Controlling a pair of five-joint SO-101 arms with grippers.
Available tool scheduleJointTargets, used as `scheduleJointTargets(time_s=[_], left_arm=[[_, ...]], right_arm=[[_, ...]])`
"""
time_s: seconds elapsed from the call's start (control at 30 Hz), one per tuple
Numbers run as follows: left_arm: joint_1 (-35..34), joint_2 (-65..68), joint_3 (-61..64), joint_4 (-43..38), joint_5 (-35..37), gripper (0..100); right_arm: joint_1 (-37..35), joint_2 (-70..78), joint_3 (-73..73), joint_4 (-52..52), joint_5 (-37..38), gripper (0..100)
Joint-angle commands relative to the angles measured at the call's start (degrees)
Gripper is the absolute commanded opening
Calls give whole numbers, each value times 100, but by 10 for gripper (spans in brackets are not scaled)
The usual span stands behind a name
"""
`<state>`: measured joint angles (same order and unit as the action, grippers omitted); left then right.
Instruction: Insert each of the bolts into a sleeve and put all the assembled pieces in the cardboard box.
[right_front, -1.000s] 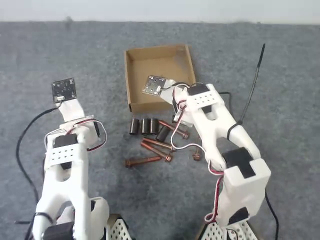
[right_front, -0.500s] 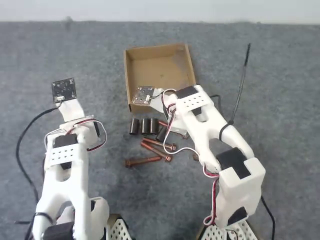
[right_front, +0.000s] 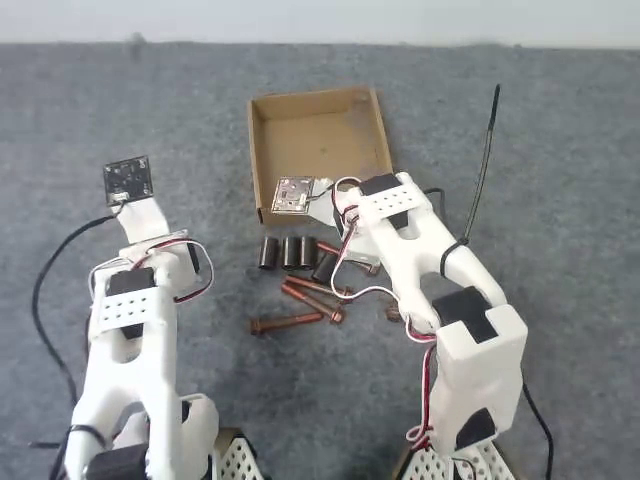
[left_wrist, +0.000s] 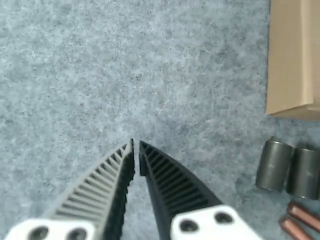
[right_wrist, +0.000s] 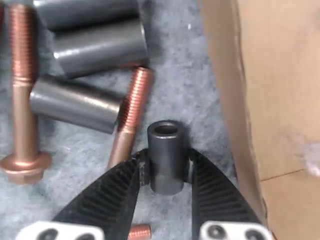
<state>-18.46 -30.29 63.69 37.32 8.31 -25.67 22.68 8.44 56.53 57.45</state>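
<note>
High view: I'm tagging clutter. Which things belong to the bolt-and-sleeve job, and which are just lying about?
Job: copper-coloured metal bolts; dark grey metal sleeves, one between the jaws of the right end effector; open brown cardboard box.
Just there: grey carpet; black cable; thin black tie on right arm.

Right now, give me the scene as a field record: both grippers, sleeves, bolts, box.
left gripper: shut, holding nothing, over bare carpet
right gripper: closing on a sleeve, beside the box's front wall
that sleeve: open bore faces the wrist camera, no bolt in it
loose sleeves: four, lying on the carpet in front of the box
bolts: several copper ones, loose on the carpet near the sleeves
cardboard box: open, nothing inside
assembled pieces: none visible
</note>
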Motion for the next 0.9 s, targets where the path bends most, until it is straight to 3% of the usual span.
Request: scheduleJointTargets(time_s=[0.0, 0.1, 0.17, 0.43, 0.87], left_arm=[[26, -9, -75, -158, -44, 13], [26, -9, -75, -158, -44, 13], [18, -9, -75, -158, -44, 13], [18, -9, -75, -158, -53, 13], [35, -9, -57, -158, -53, 13]], right_arm=[[57, -13, -132, 13, 70, 102], [66, -13, -132, 13, 62, 0], [84, -22, -123, 13, 0, 27], [330, -1015, -158, 418, -1574, 6], [1868, -2105, -123, 1912, -4149, 6]])
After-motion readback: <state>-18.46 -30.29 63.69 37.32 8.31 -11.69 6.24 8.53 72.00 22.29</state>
